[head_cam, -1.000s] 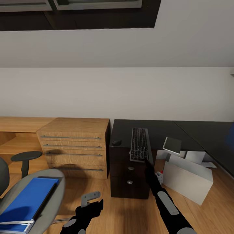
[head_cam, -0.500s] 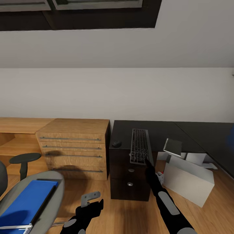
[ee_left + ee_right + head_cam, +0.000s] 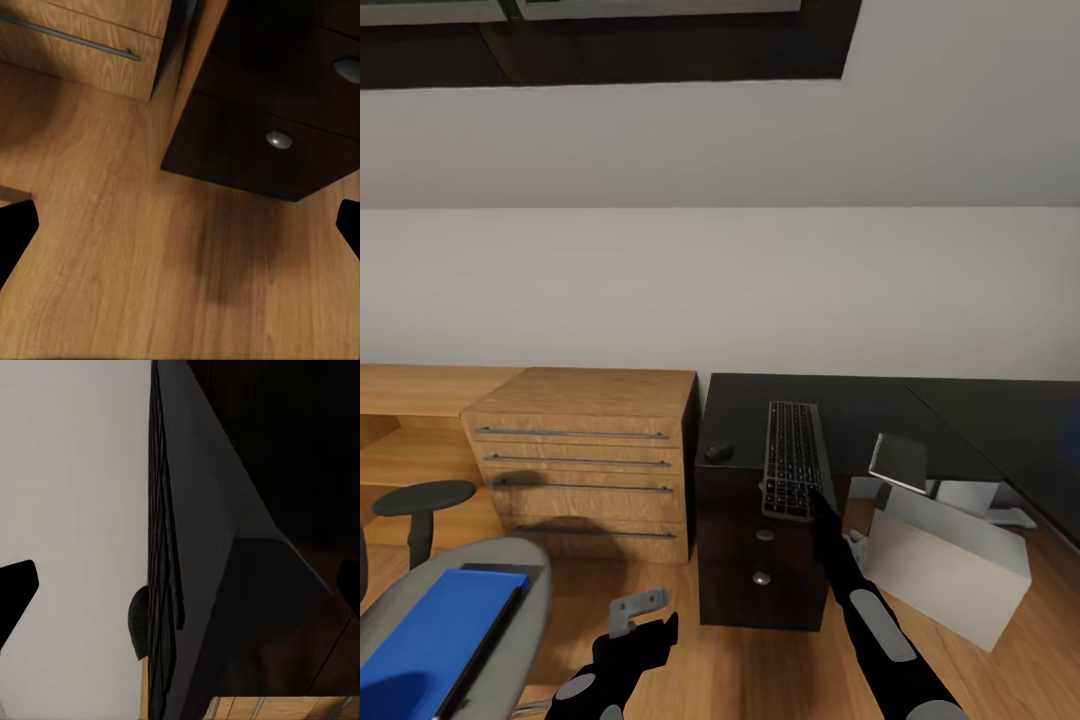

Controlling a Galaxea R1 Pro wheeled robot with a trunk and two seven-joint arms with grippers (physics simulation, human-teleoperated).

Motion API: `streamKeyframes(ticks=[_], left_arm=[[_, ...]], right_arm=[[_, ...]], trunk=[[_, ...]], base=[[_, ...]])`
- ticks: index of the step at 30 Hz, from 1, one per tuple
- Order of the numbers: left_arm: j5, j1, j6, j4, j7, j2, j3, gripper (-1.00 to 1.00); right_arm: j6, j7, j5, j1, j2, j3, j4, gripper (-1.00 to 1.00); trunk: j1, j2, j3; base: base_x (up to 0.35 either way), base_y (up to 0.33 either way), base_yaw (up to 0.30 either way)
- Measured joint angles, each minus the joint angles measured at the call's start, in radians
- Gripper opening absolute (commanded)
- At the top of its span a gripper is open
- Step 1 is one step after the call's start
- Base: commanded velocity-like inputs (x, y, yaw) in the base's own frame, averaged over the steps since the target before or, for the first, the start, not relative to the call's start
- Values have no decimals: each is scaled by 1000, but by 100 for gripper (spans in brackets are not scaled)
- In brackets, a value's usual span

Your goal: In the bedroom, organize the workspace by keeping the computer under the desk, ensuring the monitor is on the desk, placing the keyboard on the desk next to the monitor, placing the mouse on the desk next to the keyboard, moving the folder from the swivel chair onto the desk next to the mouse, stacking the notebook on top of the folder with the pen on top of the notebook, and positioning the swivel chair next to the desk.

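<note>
Keyboard [image 3: 792, 457] and mouse [image 3: 719, 452] are set on desk [image 3: 880, 405]; folder [image 3: 435, 640] is left on chair [image 3: 510, 600] at 8 o'clock. Right gripper [image 3: 822, 503] is held at keyboard edge, fingers apart; left gripper's [image 3: 180, 225] fingers spread wide

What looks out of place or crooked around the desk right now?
The keyboard lies lengthwise across the desk, its near end overhanging the front edge at the right gripper. The computer sits skewed on the floor. A small grey panel is propped tilted above it. The folder is on the swivel chair.
</note>
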Motion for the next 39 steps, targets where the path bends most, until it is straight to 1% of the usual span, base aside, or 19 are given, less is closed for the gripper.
streamKeyframes(ticks=[9,16,27,31,32,34,37,39], left_arm=[[0,0,0,1,0,0,0,100],[0,0,0,1,-1,0,0,100],[0,0,0,7,0,-1,-3,100],[0,0,0,13,1,-1,-4,100],[0,0,0,14,1,-1,-4,100],[0,0,0,15,0,-1,-5,100],[0,0,0,15,0,-1,-5,100],[0,0,0,15,0,-1,-5,100]], right_arm=[[4,-2,1,0,-2,-6,5,100],[6,-2,0,0,-4,-5,6,100],[6,-2,3,0,-5,-5,5,100],[6,-15,5,0,-5,-5,5,100],[6,-20,5,0,-5,-5,5,-100],[5,-41,5,0,-5,-4,5,-100],[4,-50,9,0,-5,-3,3,-100],[4,-53,6,0,-5,-4,4,-100]], trunk=[[0,0,0],[0,0,0],[0,0,0],[0,0,0],[0,0,0],[0,0,0],[0,0,0],[-7,14,6]], base=[[9,6,0],[0,157,0],[0,12,0],[0,0,0],[0,0,0],[0,0,0],[0,0,0],[0,0,0]])
